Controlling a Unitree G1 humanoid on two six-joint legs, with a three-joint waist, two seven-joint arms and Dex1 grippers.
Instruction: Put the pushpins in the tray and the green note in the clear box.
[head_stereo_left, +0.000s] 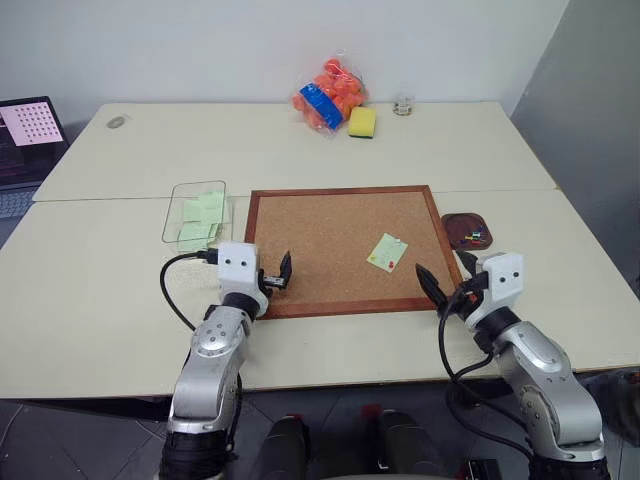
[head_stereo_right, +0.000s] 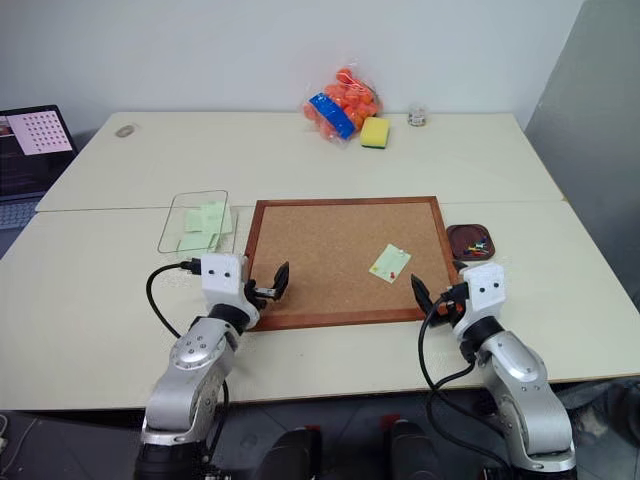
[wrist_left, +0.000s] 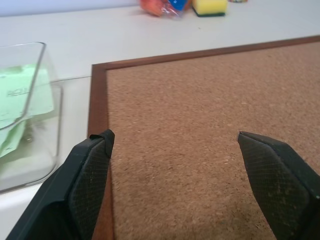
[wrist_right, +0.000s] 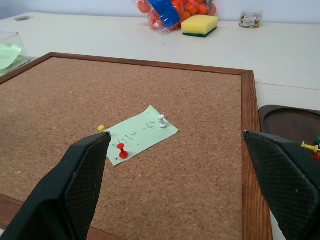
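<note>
The green note (wrist_right: 140, 135) lies on the corkboard, right of its middle. A red pushpin (wrist_right: 121, 150) and a white one (wrist_right: 162, 120) stand in it, and a yellow one (wrist_right: 101, 128) sits at its edge. The brown tray (head_stereo_left: 467, 230) is just off the board's right side with a few pushpins (wrist_right: 311, 146) in it. The clear box (head_stereo_left: 198, 213) stands left of the board and holds several green notes. My left gripper (head_stereo_left: 272, 277) hovers open over the board's near left corner. My right gripper (head_stereo_left: 447, 285) is open at the near right corner, short of the note.
The wood-framed corkboard (head_stereo_left: 330, 235) fills the table's middle. At the far edge are a bag of orange balls (head_stereo_left: 328, 92), a yellow sponge (head_stereo_left: 362, 121) and a small jar (head_stereo_left: 403, 104). A laptop (head_stereo_left: 25, 140) sits at the far left.
</note>
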